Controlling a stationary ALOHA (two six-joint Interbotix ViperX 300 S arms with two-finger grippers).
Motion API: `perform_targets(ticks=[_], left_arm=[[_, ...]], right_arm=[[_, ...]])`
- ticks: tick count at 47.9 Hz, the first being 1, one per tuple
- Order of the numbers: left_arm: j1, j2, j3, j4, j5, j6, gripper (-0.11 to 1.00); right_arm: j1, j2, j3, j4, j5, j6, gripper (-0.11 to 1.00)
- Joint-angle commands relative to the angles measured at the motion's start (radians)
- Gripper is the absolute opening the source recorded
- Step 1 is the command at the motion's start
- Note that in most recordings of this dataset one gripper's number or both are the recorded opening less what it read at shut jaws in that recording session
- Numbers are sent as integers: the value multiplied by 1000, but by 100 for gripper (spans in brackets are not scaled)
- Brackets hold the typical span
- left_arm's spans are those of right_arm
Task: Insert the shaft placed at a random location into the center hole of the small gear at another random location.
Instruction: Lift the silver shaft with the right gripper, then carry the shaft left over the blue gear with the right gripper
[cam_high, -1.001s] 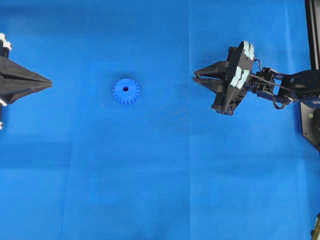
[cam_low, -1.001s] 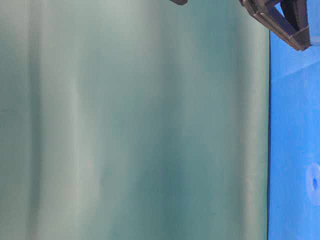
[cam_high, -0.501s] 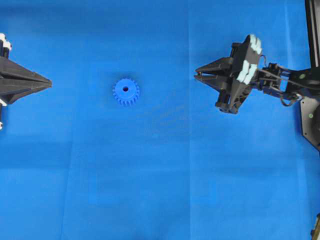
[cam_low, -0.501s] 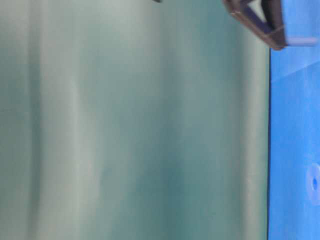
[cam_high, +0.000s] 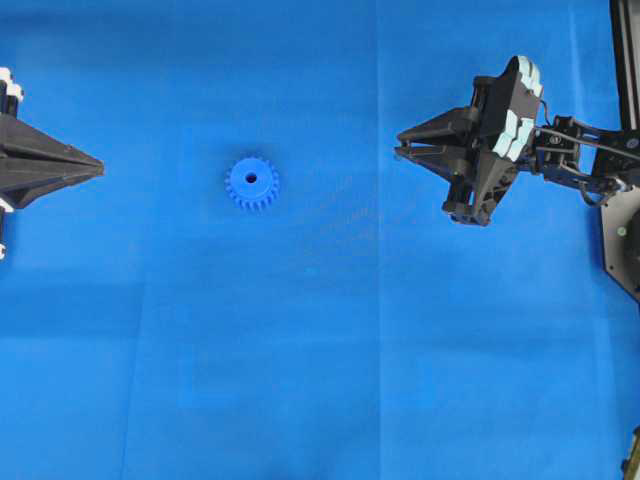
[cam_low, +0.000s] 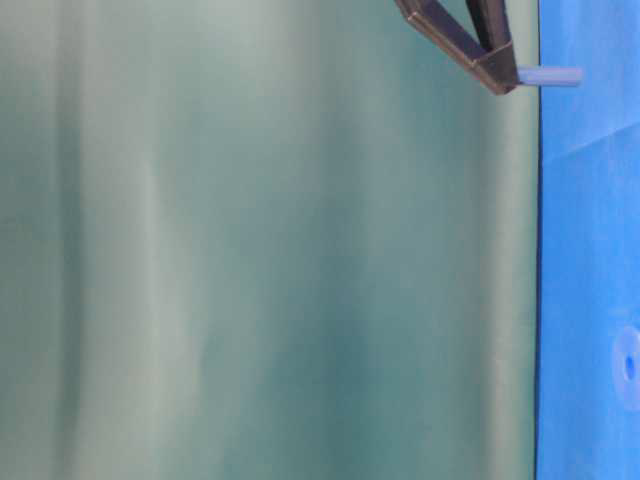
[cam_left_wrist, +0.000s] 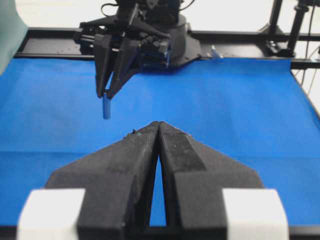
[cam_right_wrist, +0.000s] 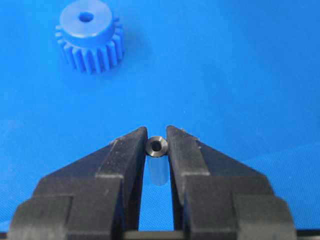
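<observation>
The small gear (cam_high: 252, 183) lies flat on the blue cloth left of centre, its center hole (cam_high: 250, 179) facing up; it also shows in the right wrist view (cam_right_wrist: 89, 37) with its center hole (cam_right_wrist: 86, 17). My right gripper (cam_high: 398, 150) hangs above the cloth well to the gear's right, shut on the shaft (cam_right_wrist: 156, 146), a short blue pin pinched upright at the fingertips. The shaft (cam_low: 550, 75) sticks out below the tips, off the cloth. Far away at the left edge, my left gripper (cam_high: 100, 163) is shut on nothing (cam_left_wrist: 158, 124).
A blue cloth (cam_high: 330, 380) covers the whole table. A black frame rail (cam_high: 625, 60) and the right arm's base stand at the right edge. A green backdrop (cam_low: 250, 250) fills the table-level view.
My right gripper has risen from the cloth with the shaft in it and drifted slightly right and back. The gear and left gripper have stayed put.
</observation>
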Motion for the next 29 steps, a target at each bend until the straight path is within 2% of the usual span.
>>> perform_targets(ticks=[1,14,29], left_arm=[[2,3,-8,0,-6,-2,0],[2,3,-8,0,-6,-3,0],[2,9,-8,-2,-6,-9,0]], right_arm=[[3,8,-34,-2,-8,-2,3],[17,121,-161,-2,-3,-2,3],[35,272,-382,-8,44,-6,3]])
